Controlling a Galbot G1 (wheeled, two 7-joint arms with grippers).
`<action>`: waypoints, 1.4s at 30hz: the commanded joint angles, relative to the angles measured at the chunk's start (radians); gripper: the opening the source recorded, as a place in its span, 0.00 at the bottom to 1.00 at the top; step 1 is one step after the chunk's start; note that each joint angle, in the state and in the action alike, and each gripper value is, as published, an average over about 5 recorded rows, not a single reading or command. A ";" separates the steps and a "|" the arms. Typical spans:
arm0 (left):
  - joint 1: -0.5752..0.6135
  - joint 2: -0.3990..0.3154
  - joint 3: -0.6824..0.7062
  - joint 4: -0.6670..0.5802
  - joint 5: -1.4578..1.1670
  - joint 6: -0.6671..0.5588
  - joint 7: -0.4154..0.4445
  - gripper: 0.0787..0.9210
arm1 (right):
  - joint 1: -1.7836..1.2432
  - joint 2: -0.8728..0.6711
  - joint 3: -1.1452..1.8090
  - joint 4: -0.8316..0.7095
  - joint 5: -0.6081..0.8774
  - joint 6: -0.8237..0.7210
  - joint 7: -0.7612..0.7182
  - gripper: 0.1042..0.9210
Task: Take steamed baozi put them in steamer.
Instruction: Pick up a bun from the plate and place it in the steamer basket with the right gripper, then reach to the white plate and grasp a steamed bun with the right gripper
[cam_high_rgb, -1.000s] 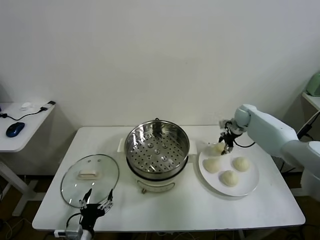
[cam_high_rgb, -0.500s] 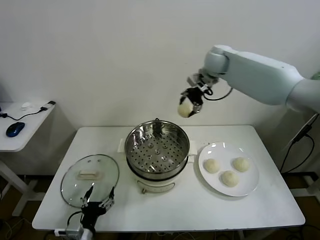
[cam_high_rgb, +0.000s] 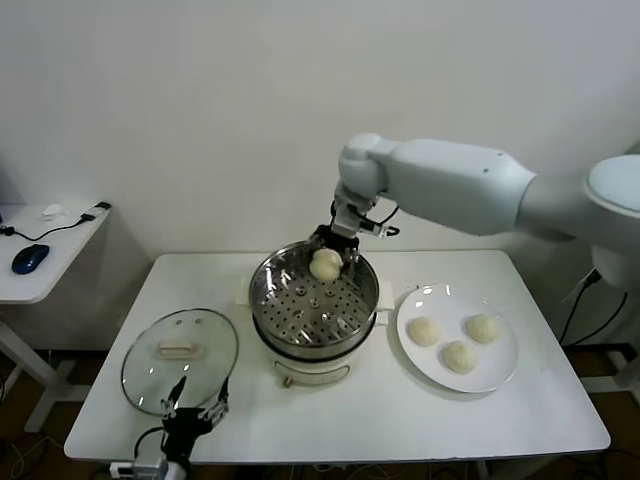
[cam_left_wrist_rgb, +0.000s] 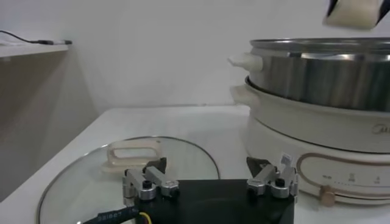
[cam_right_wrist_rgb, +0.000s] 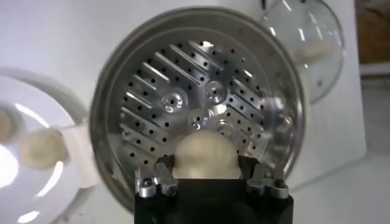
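White wall behind, white worktop (cam_high_rgb: 400, 420) in front of me, with a side desk off to my left.

My right hand (cam_high_rgb: 329, 262) is over the steamer (cam_high_rgb: 314, 296), toward its far rim, clamped on one baozi (cam_high_rgb: 325, 264). The right wrist view shows the bun (cam_right_wrist_rgb: 205, 156) seated between the two fingers, hanging above the perforated tray (cam_right_wrist_rgb: 189, 103), not yet touching it. The other three baozi (cam_high_rgb: 424, 331) lie on the white plate (cam_high_rgb: 500, 375), just beside the steamer on my right.

My left hand (cam_high_rgb: 190, 412) is parked low at the near edge of the worktop, fingers apart and holding nothing, beside the glass lid (cam_high_rgb: 180, 358).

Handling, as a judgement: the bun looks light, soft and smooth-skinned, so it will dent if pinched hard. Take hold across the widest part of the sides with light pressure, and lower it close to the tray before letting go, as a round bun may roll.

Change: one second ago my right hand was down at the plate with four buns there; half a second ago it was high above the steamer carrying the bun. Now it has come down to the steamer's mouth, and the fingers seem to be starting to ease.
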 joint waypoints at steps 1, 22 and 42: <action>0.002 -0.001 0.002 0.001 0.011 -0.004 -0.003 0.88 | -0.187 0.055 0.112 -0.154 -0.353 0.151 0.169 0.73; -0.002 -0.003 0.001 -0.003 -0.002 -0.007 -0.010 0.88 | -0.109 0.087 0.086 -0.227 -0.146 0.148 0.098 0.86; 0.004 -0.006 -0.002 -0.031 -0.008 -0.024 0.005 0.88 | 0.361 -0.585 -0.535 0.245 0.716 -0.680 -0.139 0.88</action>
